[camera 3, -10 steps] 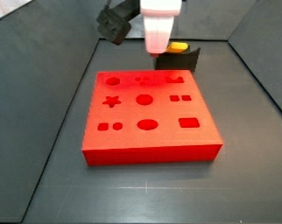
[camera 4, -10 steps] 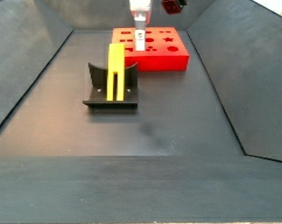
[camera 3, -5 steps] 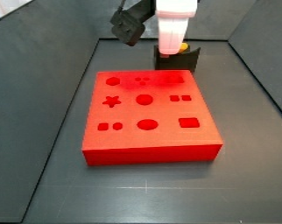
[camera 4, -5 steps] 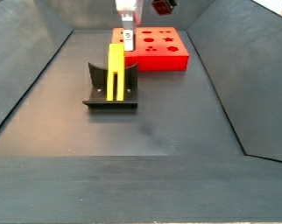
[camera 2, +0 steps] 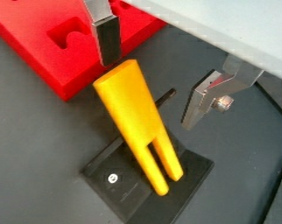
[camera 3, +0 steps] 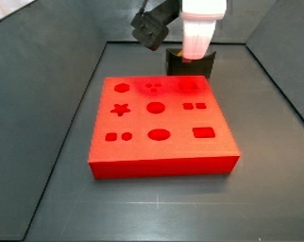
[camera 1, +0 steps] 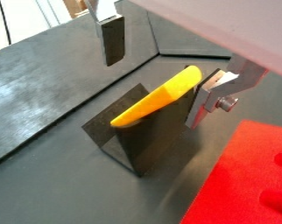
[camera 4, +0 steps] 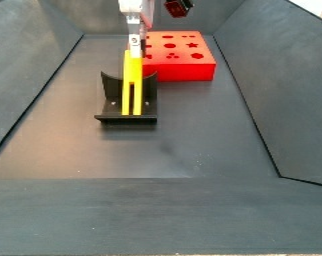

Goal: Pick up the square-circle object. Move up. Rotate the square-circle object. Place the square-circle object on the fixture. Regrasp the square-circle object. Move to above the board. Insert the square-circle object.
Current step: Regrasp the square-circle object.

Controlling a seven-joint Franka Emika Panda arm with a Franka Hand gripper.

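The yellow square-circle object point(camera 4: 132, 80) stands upright in the dark fixture point(camera 4: 126, 108), also seen in both wrist views point(camera 1: 161, 96) point(camera 2: 137, 122). My gripper point(camera 2: 155, 74) is open and hangs just above the peg's top end, with one finger point(camera 2: 106, 44) on each side and not touching it. It also shows in both side views point(camera 4: 132, 38) point(camera 3: 196, 38). In a side view the gripper hides the peg, and only the fixture point(camera 3: 193, 64) shows below it. The red board point(camera 3: 161, 123) lies beside the fixture.
Dark sloping walls point(camera 4: 44, 70) enclose the grey floor on all sides. The board point(camera 2: 56, 39) sits close to the fixture's base plate point(camera 2: 131, 179). The board's edge also shows in a wrist view point(camera 1: 249, 175).
My open gripper has moved from above the board's far edge across to above the fixture and the peg. The peg and fixture have not moved.
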